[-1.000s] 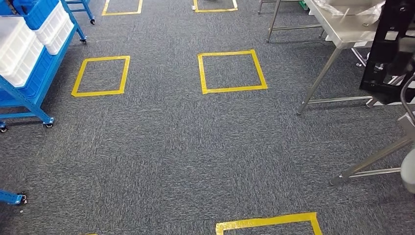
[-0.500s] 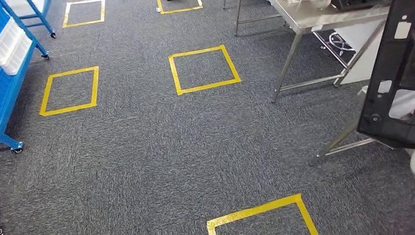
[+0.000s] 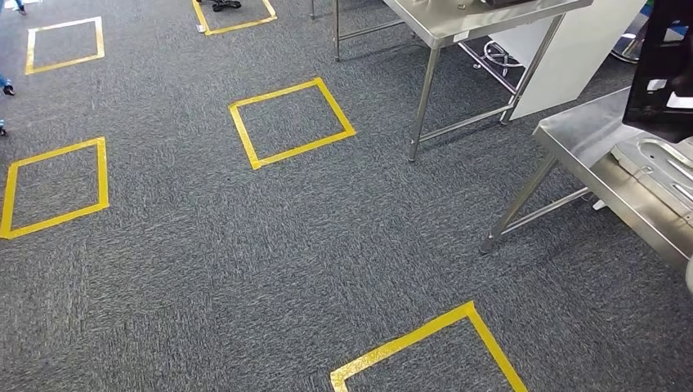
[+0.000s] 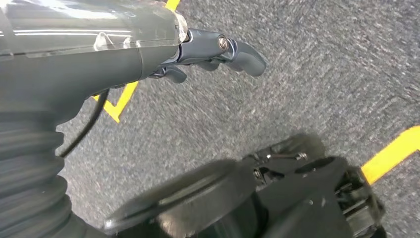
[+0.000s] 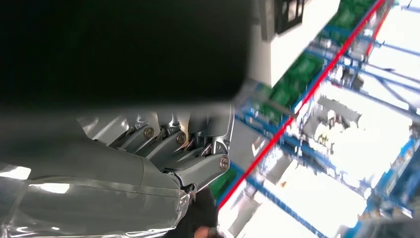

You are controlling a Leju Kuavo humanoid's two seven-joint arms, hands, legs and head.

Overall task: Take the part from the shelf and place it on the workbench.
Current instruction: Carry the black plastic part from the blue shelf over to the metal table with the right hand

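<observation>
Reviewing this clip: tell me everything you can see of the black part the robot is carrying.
The black part is a flat, dark panel, plastic by its look, showing at the head view's upper right edge, cut off by the frame. It has light rectangular patches or openings. It is held upright above the near steel workbench, not resting on it. In the right wrist view it is a large black mass, with the right hand curled against its edge.

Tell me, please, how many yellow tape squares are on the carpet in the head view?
5: far left, top middle, centre, left edge, bottom. Three are cropped; more may lie outside the frame.
</observation>
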